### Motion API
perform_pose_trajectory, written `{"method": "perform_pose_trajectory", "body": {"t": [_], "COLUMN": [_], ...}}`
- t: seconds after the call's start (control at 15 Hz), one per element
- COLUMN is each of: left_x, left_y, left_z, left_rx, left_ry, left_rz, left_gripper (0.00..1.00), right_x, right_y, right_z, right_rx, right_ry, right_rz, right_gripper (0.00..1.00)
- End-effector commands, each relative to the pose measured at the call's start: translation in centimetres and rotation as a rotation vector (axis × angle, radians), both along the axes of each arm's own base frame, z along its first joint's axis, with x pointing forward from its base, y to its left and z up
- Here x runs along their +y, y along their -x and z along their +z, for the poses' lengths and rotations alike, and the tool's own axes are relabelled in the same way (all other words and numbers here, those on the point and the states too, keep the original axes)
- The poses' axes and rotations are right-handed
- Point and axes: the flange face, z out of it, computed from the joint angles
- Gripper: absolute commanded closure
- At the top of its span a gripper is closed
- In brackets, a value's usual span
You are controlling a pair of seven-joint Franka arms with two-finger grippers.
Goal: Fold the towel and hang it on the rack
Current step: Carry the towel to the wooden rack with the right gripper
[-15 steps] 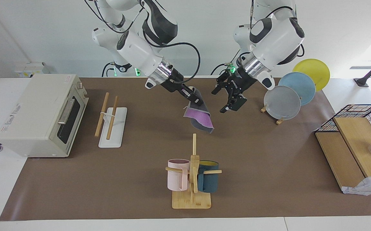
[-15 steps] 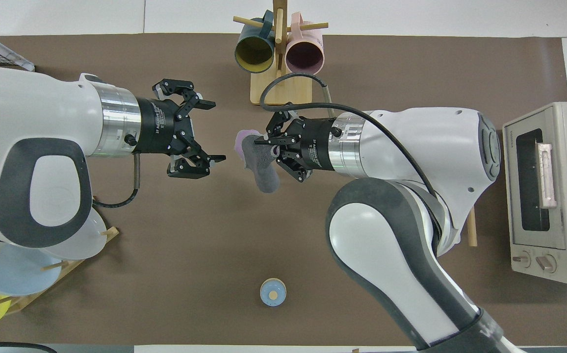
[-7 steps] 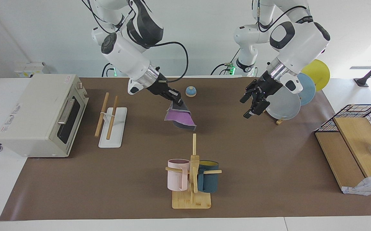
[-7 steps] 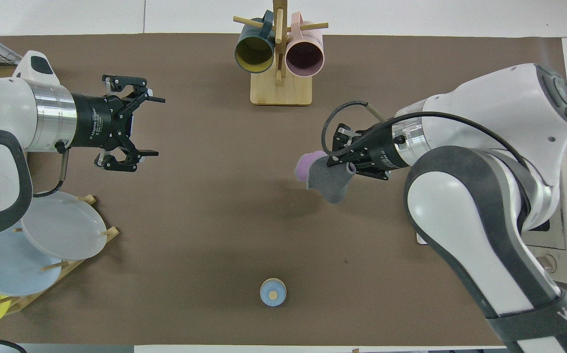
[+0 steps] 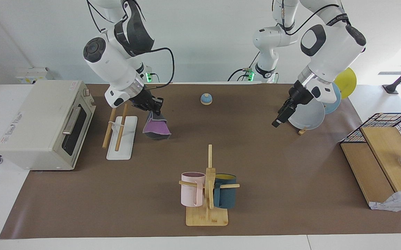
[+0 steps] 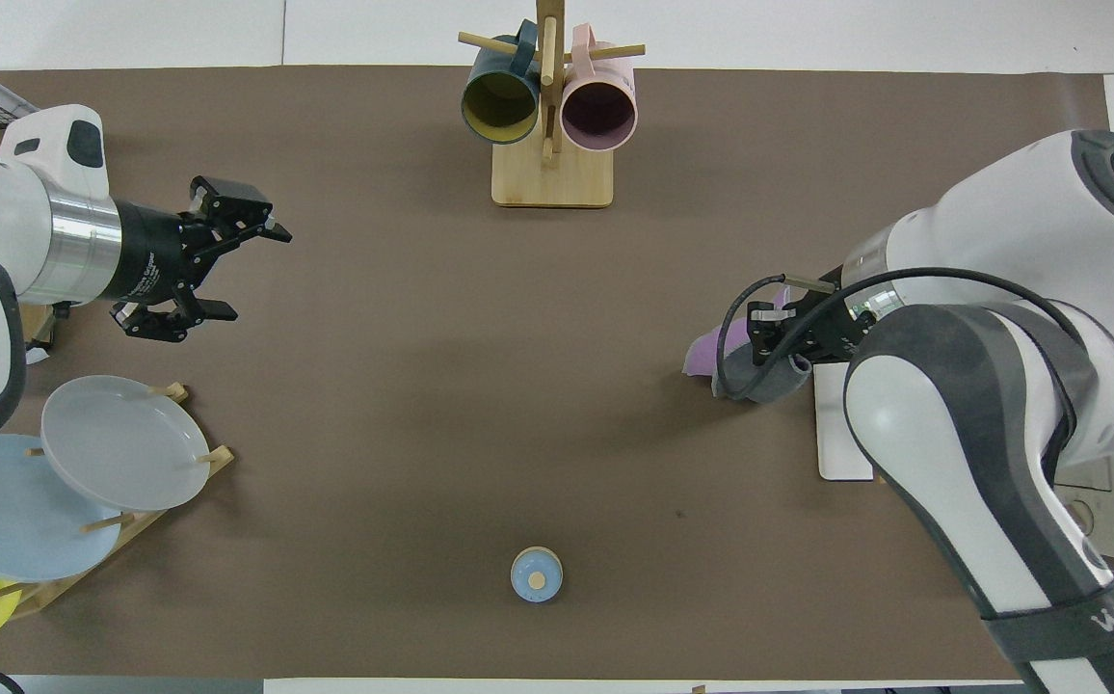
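Right gripper pinches the top of the towel — folded, purple face showing, dark grey edge — hanging over the mat just beside the rack, not touching its rods. Rack stands beside the toaster oven. Left gripper hangs with fingers spread and holding nothing, in front of the grey plate — drawing back.

two white arms, dark grey joint panels, silver wrist rings; black two-finger grippers: left gripper, right gripper; black cables looped alongside.
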Motion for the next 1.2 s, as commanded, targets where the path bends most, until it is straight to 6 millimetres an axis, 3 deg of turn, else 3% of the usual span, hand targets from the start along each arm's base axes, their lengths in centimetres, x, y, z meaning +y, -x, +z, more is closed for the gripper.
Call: {"method": "perform_pose_trajectory", "body": {"t": [0.0, 0.4, 0.74, 0.94, 1.14], "left_x": [1.1, 3.0, 3.1, 2.8, 3.4], "left_y": [1.0, 1.0, 0.7, 0.4, 0.4], "left_z": [0.7, 0.7, 1.7, 3.1, 4.3], "left_rx": [-0.028, -0.011, -0.016, -0.022, -0.012], "left_ry": [-0.113, -0.174, -0.174, -0.208, -0.220], "left_rz": [-0.182, -0.281, -0.321, -0.351, -0.447], "left_gripper": [0.00, 0.00, 0.00, 0.00, 0.00], "right_x": [-3.7, -8.2, -12.4, -13.7, -13.8], "right_y": [2.2, 1.5, 0.5, 0.1, -0.2], "right_z": [-1.5, -2.2, -1.9, -1.6, -1.2], "right_rx": [-0.010, -0.073, -0.116, -0.134, -0.139], "right_ry": [0.101, 0.206, 0.255, 0.308, 0.323], "right_rz": [0.080, 0.187, 0.290, 0.353, 0.388], "right_gripper": [1.00, 1.00, 1.00, 1.00, 1.00]}}
